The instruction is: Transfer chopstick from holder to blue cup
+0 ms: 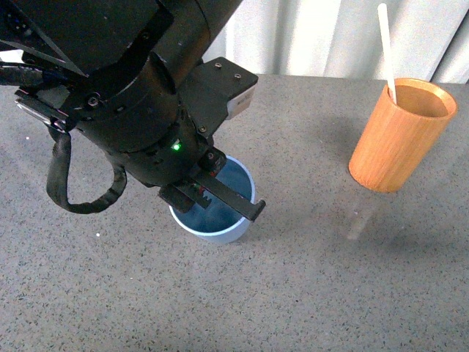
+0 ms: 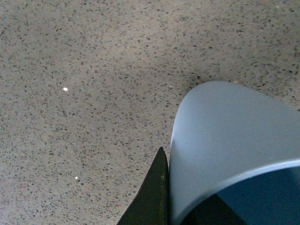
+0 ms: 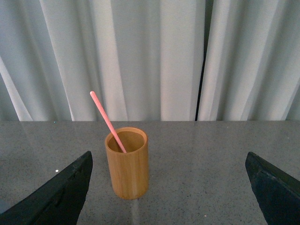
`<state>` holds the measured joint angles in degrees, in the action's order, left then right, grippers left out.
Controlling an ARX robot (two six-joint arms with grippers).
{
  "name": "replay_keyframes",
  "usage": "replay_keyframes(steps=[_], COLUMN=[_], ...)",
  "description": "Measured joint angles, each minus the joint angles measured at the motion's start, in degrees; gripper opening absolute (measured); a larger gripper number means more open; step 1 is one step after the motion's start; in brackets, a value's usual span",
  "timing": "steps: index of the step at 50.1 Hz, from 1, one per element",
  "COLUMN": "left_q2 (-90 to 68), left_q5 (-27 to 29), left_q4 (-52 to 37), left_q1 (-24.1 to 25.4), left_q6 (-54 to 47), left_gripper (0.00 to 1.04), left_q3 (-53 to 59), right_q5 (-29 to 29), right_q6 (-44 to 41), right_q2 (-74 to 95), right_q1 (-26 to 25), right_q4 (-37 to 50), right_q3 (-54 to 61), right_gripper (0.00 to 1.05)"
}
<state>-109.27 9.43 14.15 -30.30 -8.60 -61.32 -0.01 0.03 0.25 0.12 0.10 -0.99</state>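
Nearest the robot, the left arm's black gripper (image 2: 183, 174) reaches down onto the smooth light-blue plastic cup (image 1: 220, 229), which stands upright on the grey speckled tabletop (image 1: 330, 293) a little left of the middle in the front view. In the left wrist view its 2 fingers straddle the cup's rim: 1 dark finger (image 2: 153, 199) lies flat against the outside of the wall, and the other shows as a dark wedge just inside it, so the pair looks pressed onto the wall between them, though most of the inner finger is hidden below the rim. The front view shows a black finger lying across the cup's mouth, and what can be seen of the blue inside holds nothing else. Farther back and well to the right stands the cylindrical orange-tan bamboo holder (image 1: 399, 136), upright and well apart from the blue cup. The long thin pale pink chopstick (image 1: 386, 51) is in this holder, its lower end inside and its upper length leaning out above the rim. The right arm's gripper (image 3: 168, 155) faces the holder from a distance with its 2 black fingers spread wide and nothing between them. Behind the table's far edge hang pleated white curtains (image 3: 140, 56).
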Motion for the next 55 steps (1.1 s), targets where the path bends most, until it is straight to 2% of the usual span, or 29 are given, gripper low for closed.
replay_keyframes(steps=[38,45,55], left_q2=[1.20,1.18,1.18], left_q5=[-0.42,-0.26,-0.17], left_q4=[3.39,3.48,3.82], left_q1=[0.87,0.90,1.31], left_q6=[-2.51,-2.45,-2.25], left_gripper=[0.03,0.26,0.67], left_q3=[0.00,-1.05,-2.86], right_q5=[0.02,0.02,0.02], right_q6=[0.00,0.00,0.00], right_q2=[0.00,0.00,0.00], right_q1=[0.00,0.00,0.00], right_q4=[0.00,0.00,0.00], right_q3=[0.00,0.00,0.00], right_gripper=[0.95,0.95,0.95])
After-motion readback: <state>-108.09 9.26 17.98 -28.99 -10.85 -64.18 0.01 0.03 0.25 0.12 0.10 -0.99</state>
